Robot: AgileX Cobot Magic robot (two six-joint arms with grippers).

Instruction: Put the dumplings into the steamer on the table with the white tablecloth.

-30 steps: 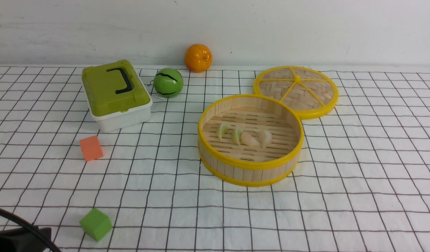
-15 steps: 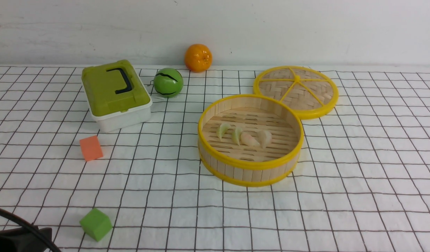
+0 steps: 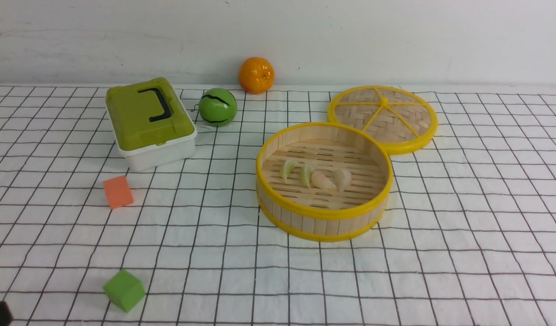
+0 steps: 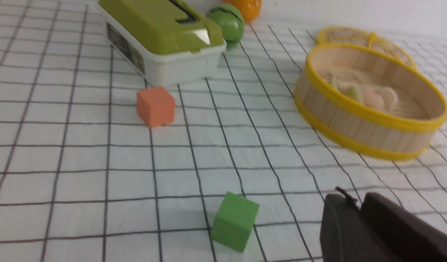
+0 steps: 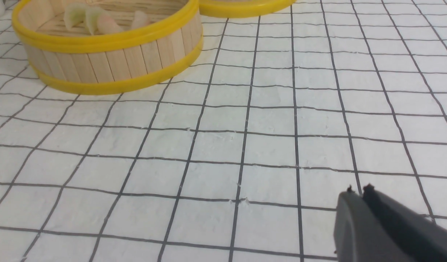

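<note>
1. The left claw [image 4: 358,203] sits well above the surface [image 3: 463,253], its two dark jaws pressed together and nothing between them; it is clenched on air.
2. The right claw [image 5: 358,194] shows the same in its own wrist view: jaws closed against each other, empty, well above the white tablecloth [image 5: 267,120].
3. Just beside the left claw lies a green cube [image 4: 234,222], and farther ahead of it an orange cube [image 4: 155,106]. Neither belongs to the task, so the retreat is best kept clear of both.
4. Well ahead of both claws stands the steamer [image 3: 323,226], with the dumplings [image 3: 316,177] lined up on its slatted floor: two green, two pinkish. No dumpling can be seen on the cloth.
5. Judged from that, the placing looks finished and the step in hand is the withdrawal. Doing it well means keeping both claws shut and away from the steamer's rim, so the basket is not nudged.
6. Beyond the steamer, touching its far rim, rests the woven lid [image 3: 383,117]; it needs no handling.
</note>
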